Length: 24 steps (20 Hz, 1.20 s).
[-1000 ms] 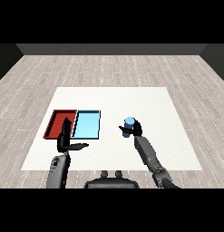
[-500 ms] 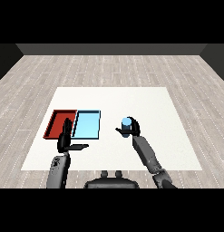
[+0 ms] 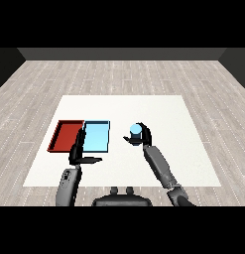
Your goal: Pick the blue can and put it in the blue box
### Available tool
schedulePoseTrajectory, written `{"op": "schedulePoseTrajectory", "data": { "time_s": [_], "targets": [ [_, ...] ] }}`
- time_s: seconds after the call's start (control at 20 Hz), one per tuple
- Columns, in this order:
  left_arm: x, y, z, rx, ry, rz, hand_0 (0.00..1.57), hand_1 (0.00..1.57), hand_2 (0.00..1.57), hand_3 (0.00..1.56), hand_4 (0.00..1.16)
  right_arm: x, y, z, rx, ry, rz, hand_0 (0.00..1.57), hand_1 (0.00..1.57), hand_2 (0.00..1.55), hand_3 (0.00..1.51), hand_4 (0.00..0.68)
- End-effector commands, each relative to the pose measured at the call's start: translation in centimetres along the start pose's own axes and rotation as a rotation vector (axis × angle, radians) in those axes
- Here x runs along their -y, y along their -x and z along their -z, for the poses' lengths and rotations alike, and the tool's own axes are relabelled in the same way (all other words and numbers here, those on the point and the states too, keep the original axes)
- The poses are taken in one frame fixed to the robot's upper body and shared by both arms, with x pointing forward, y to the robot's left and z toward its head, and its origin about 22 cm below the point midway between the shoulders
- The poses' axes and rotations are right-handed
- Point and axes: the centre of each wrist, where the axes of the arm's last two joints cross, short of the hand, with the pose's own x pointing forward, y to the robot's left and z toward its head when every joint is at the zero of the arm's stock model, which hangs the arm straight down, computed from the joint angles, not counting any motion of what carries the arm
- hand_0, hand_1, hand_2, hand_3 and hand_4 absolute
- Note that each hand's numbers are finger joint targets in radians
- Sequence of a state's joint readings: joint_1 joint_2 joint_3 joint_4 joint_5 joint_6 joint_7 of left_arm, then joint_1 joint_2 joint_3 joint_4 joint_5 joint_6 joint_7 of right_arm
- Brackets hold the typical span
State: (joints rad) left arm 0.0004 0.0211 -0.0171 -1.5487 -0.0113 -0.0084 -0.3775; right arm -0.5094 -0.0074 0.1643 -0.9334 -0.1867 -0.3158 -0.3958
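Red tray [image 3: 65, 135]: lay at left on the white table [image 3: 163, 111], touching the light blue tray [image 3: 96, 136] beside it. Left hand [image 3: 77, 152]: fingers straight, thumb out, holding nothing, at the blue tray's near corner. Blue can [image 3: 136, 131]: short cylinder, pale blue top, upright, right of the trays. Right hand [image 3: 142, 137]: curled round the can.

One cam only, head view: looks down & fwd across the white table [image 3: 158, 106] from above the forearms. Whole tabletop fits w/ floor beyond, so not close; no 2nd view to overlap.
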Motion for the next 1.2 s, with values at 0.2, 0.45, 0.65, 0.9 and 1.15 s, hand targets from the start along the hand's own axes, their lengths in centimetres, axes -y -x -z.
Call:
{"op": "schedulePoseTrajectory", "data": {
  "time_s": [0.2, 0.45, 0.65, 0.9, 1.15],
  "targets": [
    [4.1, -2.6, 2.3, 0.001, 0.064, -0.054, 0.00, 0.00, 0.00, 0.00, 0.00, -1.3, -2.9, 0.7, 0.069, -0.058, 0.018, 1.45, 1.45, 1.47, 1.34, 0.553],
    [4.0, -0.6, 1.8, -0.006, 0.068, -0.064, 0.00, 0.00, 0.00, 0.00, 0.00, 2.3, -2.4, -1.9, 0.061, -0.058, 0.023, 1.45, 1.45, 1.47, 1.34, 0.553],
    [5.3, 0.1, 2.7, -0.029, 0.074, -0.082, 0.00, 0.00, 0.00, 0.00, 0.00, 1.5, -3.3, -1.6, 0.083, -0.074, 0.010, 1.44, 1.44, 1.46, 1.35, 0.562],
    [5.3, -0.7, 5.6, -0.028, 0.122, -0.140, 0.00, 0.00, 0.00, 0.00, 0.00, 2.4, -4.5, -0.5, 0.107, -0.083, 0.018, 1.47, 1.47, 1.47, 1.38, 0.564],
    [8.2, -1.4, 3.1, -0.015, 0.144, -0.149, 0.00, 0.00, 0.00, 0.00, 0.00, 2.1, -6.2, 0.4, 0.116, -0.096, -0.005, 1.45, 1.45, 1.47, 1.38, 0.562]
  ]
}}
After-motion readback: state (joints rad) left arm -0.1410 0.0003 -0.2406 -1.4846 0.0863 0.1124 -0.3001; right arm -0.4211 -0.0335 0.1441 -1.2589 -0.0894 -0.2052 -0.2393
